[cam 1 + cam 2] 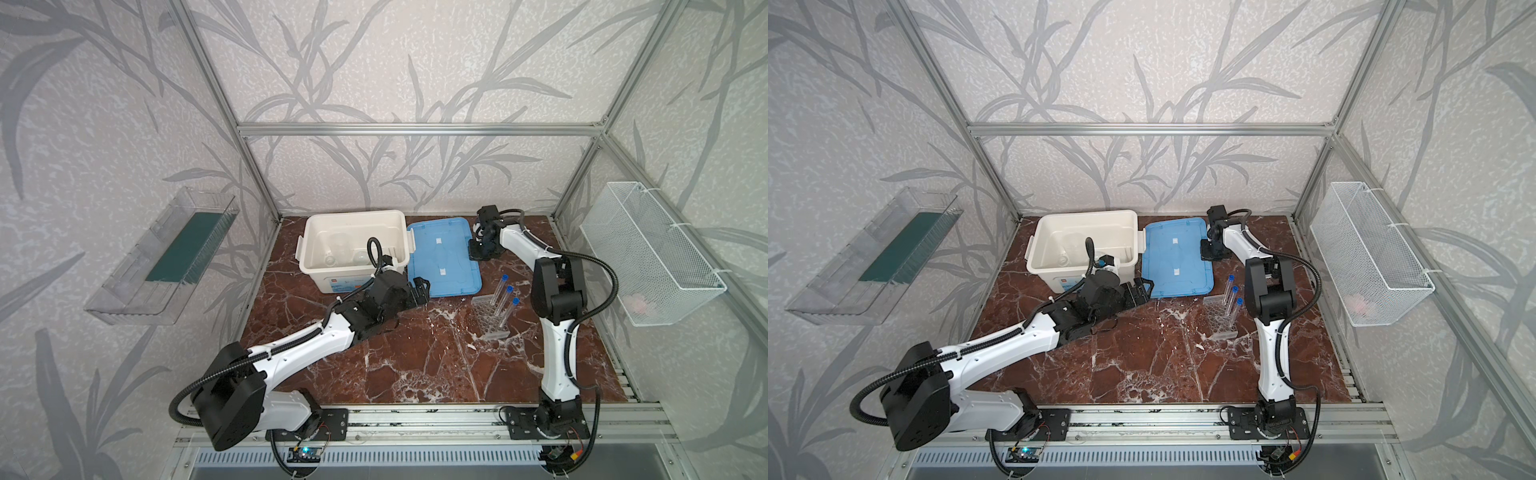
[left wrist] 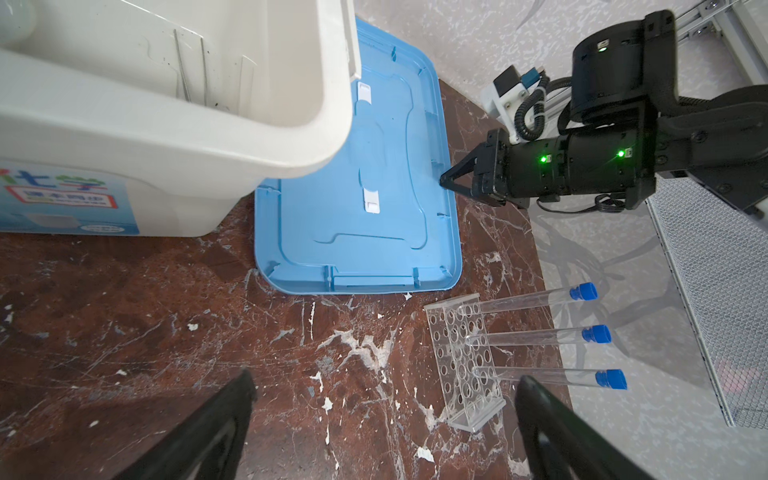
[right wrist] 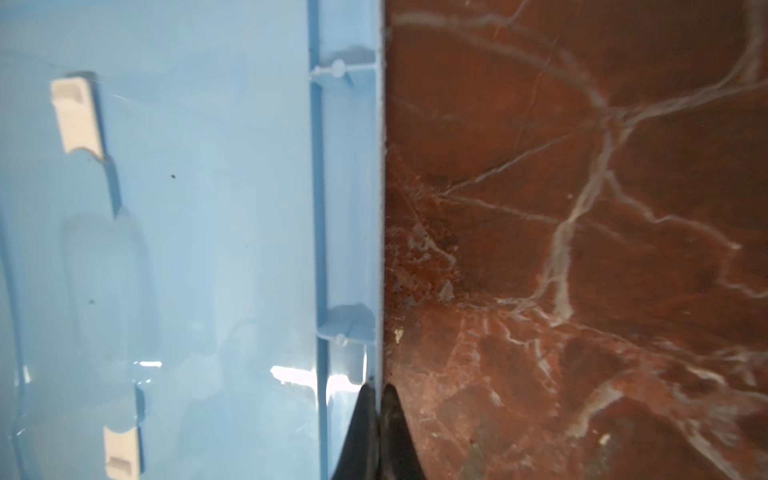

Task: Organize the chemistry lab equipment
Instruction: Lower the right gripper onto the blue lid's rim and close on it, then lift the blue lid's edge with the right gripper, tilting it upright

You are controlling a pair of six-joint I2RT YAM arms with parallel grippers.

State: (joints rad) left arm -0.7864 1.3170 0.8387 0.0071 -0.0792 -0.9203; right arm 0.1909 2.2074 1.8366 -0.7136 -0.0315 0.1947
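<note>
Three long blue-capped clear tubes (image 1: pixel 505 293) (image 2: pixel 540 336) stand slanted in the clear holed rack (image 1: pixel 490 320) (image 2: pixel 461 365) on the marble table. Thin rods (image 2: pixel 183 70) lean inside the white bin (image 1: pixel 353 218), where a clear beaker (image 1: pixel 338 245) and a small white round dish (image 1: pixel 360 257) also show faintly. My right gripper (image 3: pixel 376 388) (image 1: pixel 476 253) is shut on the right rim of the blue lid (image 1: pixel 442 257) (image 3: pixel 208 208), which lies flat beside the bin. My left gripper (image 2: pixel 384 378) (image 1: pixel 420 289) hangs open over bare table near the lid's front corner, holding nothing.
A white wire basket (image 1: pixel 648 253) hangs on the right wall and a clear shelf tray (image 1: pixel 166 253) on the left wall. The rack stands between the lid's front edge and the right arm's elbow (image 1: pixel 559 291). Metal frame posts close in the table's back corners.
</note>
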